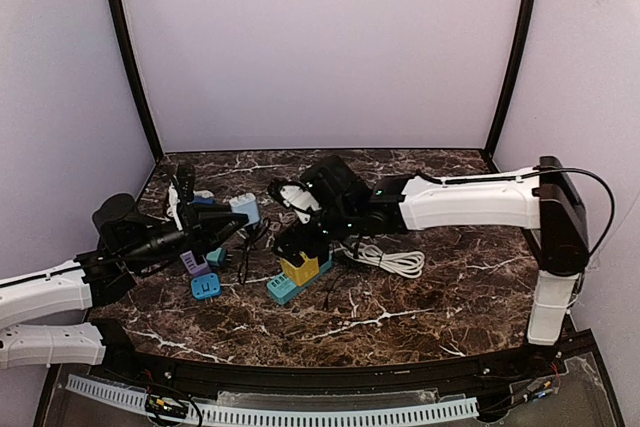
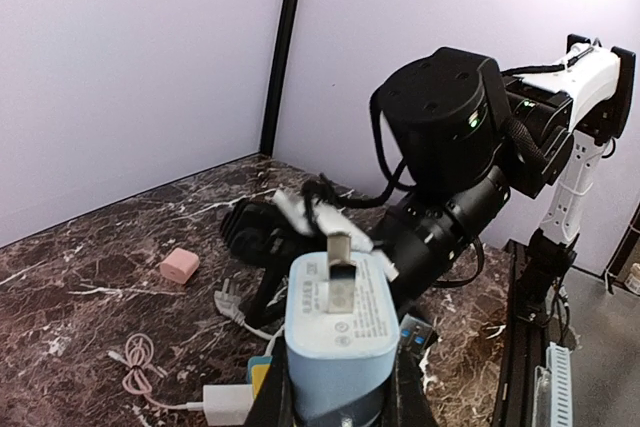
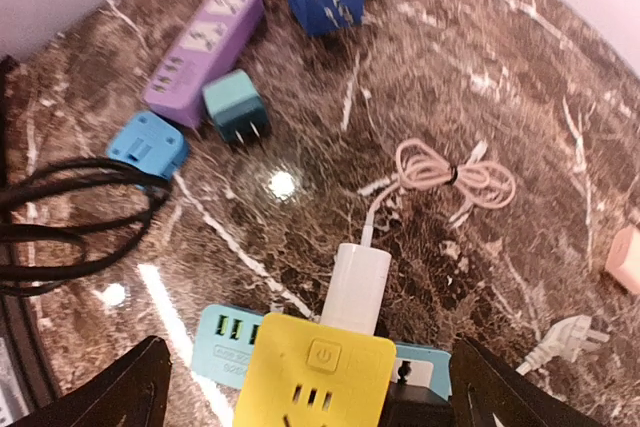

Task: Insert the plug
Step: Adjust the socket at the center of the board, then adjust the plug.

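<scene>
The left end effector (image 2: 340,405) is clamped on the pale blue plug adapter (image 2: 338,332), held above the left of the tabletop (image 1: 470,287), prongs pointing away. It looks light, stiff and smooth (best gripped by its 2 flat sides, prongs free). Its fine print is too small to read. The right end effector (image 3: 305,347) stands apart over the yellow socket block (image 3: 318,377), which bears a power symbol.

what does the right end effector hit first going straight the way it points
The right end effector would likely meet the yellow socket block framed between its open fingers; depth is unclear.
</scene>
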Tool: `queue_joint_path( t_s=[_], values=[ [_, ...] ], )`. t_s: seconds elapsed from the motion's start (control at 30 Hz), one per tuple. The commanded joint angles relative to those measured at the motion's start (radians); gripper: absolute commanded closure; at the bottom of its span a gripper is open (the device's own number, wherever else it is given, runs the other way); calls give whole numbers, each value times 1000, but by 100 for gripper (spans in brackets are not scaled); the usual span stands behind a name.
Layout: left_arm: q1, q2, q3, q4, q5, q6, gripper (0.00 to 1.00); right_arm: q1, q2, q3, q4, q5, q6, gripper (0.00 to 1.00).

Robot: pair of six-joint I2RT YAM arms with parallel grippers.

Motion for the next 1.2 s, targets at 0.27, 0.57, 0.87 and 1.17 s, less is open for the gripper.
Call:
queue_joint_path(
  t_s=[0.27, 0.57, 0.87, 1.17],
  values=[
    [1, 61, 66, 271, 199, -125, 99, 11, -447, -470, 870, -184, 21, 10],
    [-14, 91, 72, 328, 243, -136, 99, 58, -367, -432, 999, -285, -9, 26],
    [-16, 95, 65, 336, 248, -150, 99, 53, -341, -430, 985, -370, 1, 57],
    [-16, 108, 70, 356, 289, -191, 99, 31, -294, -393, 960, -454, 26, 91]
  ],
)
